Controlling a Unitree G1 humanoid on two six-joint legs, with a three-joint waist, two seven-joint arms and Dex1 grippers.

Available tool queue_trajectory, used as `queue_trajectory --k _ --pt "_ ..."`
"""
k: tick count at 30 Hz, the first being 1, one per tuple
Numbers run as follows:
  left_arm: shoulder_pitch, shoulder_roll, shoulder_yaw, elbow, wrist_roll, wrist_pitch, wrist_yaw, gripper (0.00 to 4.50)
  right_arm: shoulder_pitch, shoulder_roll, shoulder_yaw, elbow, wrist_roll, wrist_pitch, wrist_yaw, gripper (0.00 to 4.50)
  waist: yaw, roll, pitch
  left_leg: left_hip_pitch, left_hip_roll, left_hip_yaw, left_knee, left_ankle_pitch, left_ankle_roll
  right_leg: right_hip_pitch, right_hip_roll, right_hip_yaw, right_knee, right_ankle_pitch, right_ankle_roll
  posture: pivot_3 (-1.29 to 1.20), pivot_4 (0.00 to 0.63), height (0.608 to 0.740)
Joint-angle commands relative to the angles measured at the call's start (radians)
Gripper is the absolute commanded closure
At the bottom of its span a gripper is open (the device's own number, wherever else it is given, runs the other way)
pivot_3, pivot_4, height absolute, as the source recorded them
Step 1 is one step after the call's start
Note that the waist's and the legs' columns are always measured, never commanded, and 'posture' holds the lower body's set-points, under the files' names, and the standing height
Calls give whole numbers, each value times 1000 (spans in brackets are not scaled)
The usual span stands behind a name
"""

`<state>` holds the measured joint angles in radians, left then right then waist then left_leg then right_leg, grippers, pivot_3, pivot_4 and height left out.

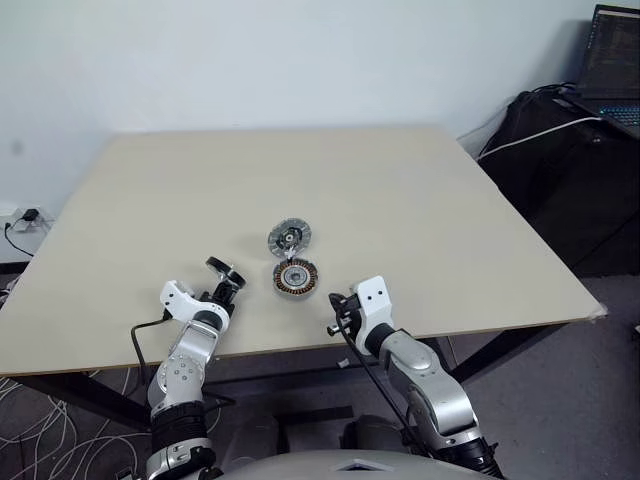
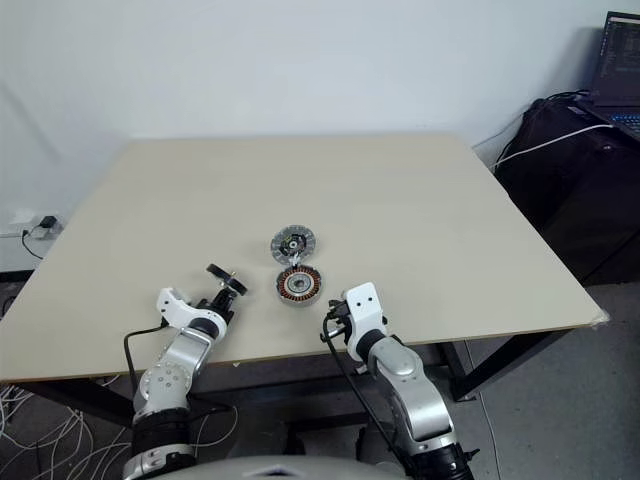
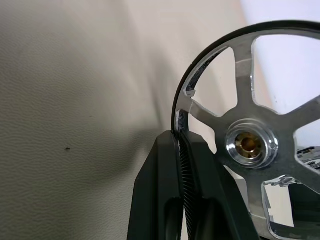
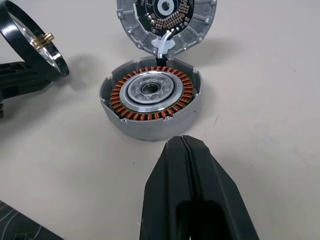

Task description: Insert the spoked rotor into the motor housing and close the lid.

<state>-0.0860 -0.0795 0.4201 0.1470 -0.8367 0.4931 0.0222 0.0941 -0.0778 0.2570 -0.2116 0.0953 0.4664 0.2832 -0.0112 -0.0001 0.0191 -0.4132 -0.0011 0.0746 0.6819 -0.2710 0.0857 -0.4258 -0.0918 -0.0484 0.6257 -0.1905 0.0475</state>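
**Left gripper clamping the rotor by its rim, housing waiting open on the table**

The left gripper [image 3: 182,150] is pinching the spoked rotor [image 3: 250,142] at its dark outer rim, the two black fingers [image 3: 160,190] pressed together on the edge with the wheel standing up between them. In the head views the rotor [image 1: 225,271] is being held just above the table [image 1: 420,210], tilted on edge, to the left of the other parts and apart from them.

The right gripper [image 4: 186,150] is hanging with its fingers closed together on nothing, its tips pointing at the motor housing [image 4: 151,97] and stopping just short of it, near the table's front edge.

The motor housing [image 1: 295,277] is sitting on the table between the two grippers, open side up, its ring of copper windings showing around the silver centre. The lid [image 4: 166,20] is lying just behind it, touching or nearly touching its far rim, dark inner face and ribbed edge turned upward; a short pale lead is running from the lid down into the housing.

At the far right, beyond the table, a laptop [image 1: 612,65] is standing open on a dark bag [image 1: 560,160].
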Motion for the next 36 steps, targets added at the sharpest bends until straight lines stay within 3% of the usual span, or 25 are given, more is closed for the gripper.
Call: queue_trajectory --k 1,6,13,20,28,36 --pt "22 -46 -16 -27 -9 3 -5 4480 -11 2 -11 -48 13 -4 -1 4500 0 0 0 0 0 0 0 0 0 0 0 0 0 0 0 0 0 740" --pt "57 -22 -48 -80 7 17 -24 4480 -10 1 -11 -50 14 -2 -4 4500 0 0 0 0 0 0 0 0 0 0 -2 0 0 0 0 0 0 740" --pt "170 104 -215 -236 141 87 -92 4480 -8 1 -12 -51 20 0 -4 4500 -1 0 0 0 0 0 0 0 0 -1 -2 0 0 0 0 0 0 740" --pt "147 131 -279 -325 162 112 -126 4480 -10 3 -8 -47 23 1 -2 4500 0 2 1 0 1 0 -1 0 -1 -2 -4 0 1 0 0 0 0 740" --pt "70 125 -308 -306 166 128 -148 4480 -8 3 -10 -48 20 -4 -7 4500 0 2 1 -1 1 0 -1 0 -1 -2 -3 0 0 0 0 0 0 740" --pt "113 144 -262 -321 122 118 -230 4480 5 2 -15 -56 20 -9 -17 4500 -1 2 1 -1 1 0 -1 0 -1 -2 -2 0 0 0 0 0 0 740"
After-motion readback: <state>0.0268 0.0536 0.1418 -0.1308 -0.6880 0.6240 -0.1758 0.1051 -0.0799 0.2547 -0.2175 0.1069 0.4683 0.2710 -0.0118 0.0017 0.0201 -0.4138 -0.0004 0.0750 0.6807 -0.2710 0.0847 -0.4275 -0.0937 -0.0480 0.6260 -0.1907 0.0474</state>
